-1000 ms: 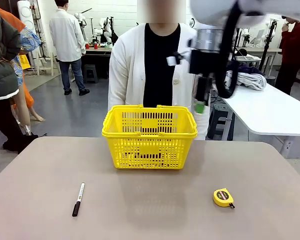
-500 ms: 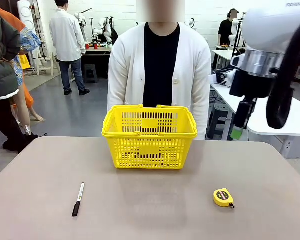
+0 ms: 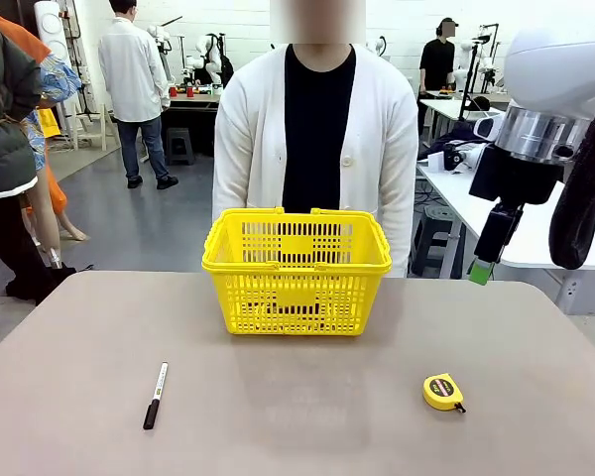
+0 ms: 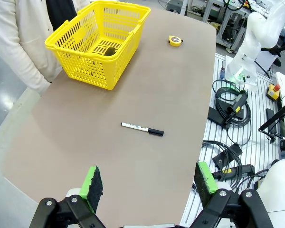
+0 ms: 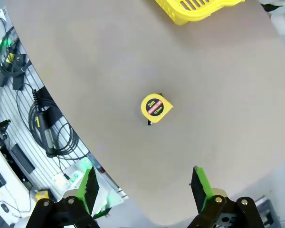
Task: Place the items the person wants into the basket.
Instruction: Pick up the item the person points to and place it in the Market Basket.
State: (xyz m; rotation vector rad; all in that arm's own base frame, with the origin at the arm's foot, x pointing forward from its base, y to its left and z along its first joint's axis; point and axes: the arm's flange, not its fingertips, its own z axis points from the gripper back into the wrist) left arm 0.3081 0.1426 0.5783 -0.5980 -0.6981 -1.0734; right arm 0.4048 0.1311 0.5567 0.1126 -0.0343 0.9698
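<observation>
Basket [image 3: 297, 270] | long axis left-right | upright, handles folded down

The basket [image 3: 297, 273] is yellow plastic with a lattice pattern; the table [image 3: 297, 416] under it is plain grey-brown. The marker [image 3: 156, 394] has a white barrel and black cap, and the tape measure [image 3: 442, 391] is yellow with a black face. The person [image 3: 317, 139] wears a white cardigan over black.
</observation>
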